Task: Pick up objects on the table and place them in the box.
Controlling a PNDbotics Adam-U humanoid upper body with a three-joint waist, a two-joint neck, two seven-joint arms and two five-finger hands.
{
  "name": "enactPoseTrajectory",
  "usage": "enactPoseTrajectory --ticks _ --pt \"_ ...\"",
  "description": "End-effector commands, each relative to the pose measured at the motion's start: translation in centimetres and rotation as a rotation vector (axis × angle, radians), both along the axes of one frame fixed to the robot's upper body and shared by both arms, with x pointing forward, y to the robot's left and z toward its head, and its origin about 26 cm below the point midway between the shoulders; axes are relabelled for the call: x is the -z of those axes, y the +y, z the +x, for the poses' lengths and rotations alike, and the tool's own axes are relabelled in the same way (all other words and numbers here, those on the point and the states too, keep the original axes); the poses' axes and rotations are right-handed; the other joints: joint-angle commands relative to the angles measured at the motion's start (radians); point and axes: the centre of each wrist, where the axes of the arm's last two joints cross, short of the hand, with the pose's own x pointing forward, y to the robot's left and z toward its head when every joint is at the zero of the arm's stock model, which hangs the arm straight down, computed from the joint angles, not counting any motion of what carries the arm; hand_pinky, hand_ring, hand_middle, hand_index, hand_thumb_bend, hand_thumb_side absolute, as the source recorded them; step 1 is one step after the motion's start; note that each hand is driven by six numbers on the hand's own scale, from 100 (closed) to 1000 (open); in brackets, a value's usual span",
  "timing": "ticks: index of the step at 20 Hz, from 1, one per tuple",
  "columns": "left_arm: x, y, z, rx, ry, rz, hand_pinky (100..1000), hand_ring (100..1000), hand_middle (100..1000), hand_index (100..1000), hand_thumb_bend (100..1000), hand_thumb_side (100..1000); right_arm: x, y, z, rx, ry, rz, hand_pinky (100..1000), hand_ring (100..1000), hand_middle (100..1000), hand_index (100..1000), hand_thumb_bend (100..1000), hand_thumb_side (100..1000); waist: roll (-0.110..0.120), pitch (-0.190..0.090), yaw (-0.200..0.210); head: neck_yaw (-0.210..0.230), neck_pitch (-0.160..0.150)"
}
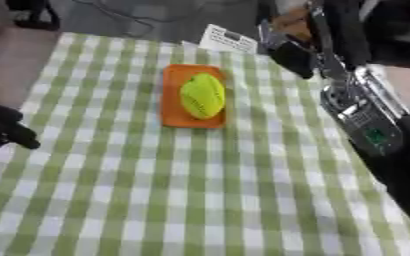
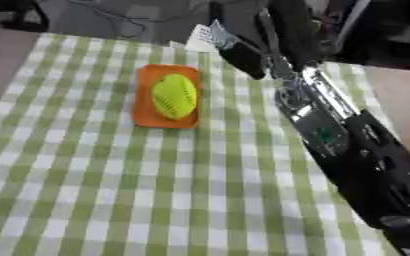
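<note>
A yellow-green ball lies in a shallow orange box toward the far middle of the bench, which is covered in green-and-white check cloth. That piece looks done; no other loose thing shows on the cloth, so little seems left. The right robot hand hangs beyond the box near a white card; whether it is clenched I cannot tell. The left robot hand rests curled at the left edge, holding nothing.
</note>
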Motion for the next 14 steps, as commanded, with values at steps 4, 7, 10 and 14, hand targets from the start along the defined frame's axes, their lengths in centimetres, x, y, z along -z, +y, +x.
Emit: enactPoseTrajectory --ticks 4,7,10,14 --pt "-0.6 1.7 -0.4 -0.094 -0.008 -0.037 656 696 742 783 162 937 -0.1 -1.6 -2.5 -0.008 0.061 0.064 742 825 855 917 100 465 0.039 -0.056 -0.100 0.051 0.010" --pt "-0.6 2.1 -0.5 -0.130 -0.008 -0.048 659 710 756 790 158 934 0.2 -2.0 -4.0 -0.047 0.106 0.120 703 804 825 909 100 510 0.053 -0.061 -0.146 0.073 0.011" --pt "-0.7 2.5 -0.4 -0.154 -0.021 -0.052 662 727 771 800 151 931 0.8 -2.6 -5.5 -0.085 0.133 0.192 677 788 804 896 100 544 0.071 -0.061 -0.192 0.099 0.009" --pt "-0.8 3.2 -0.3 -0.194 -0.035 -0.049 661 733 784 811 143 929 2.2 -3.9 -6.4 -0.140 0.152 0.263 604 742 774 854 100 599 0.094 -0.055 -0.241 0.134 0.008"
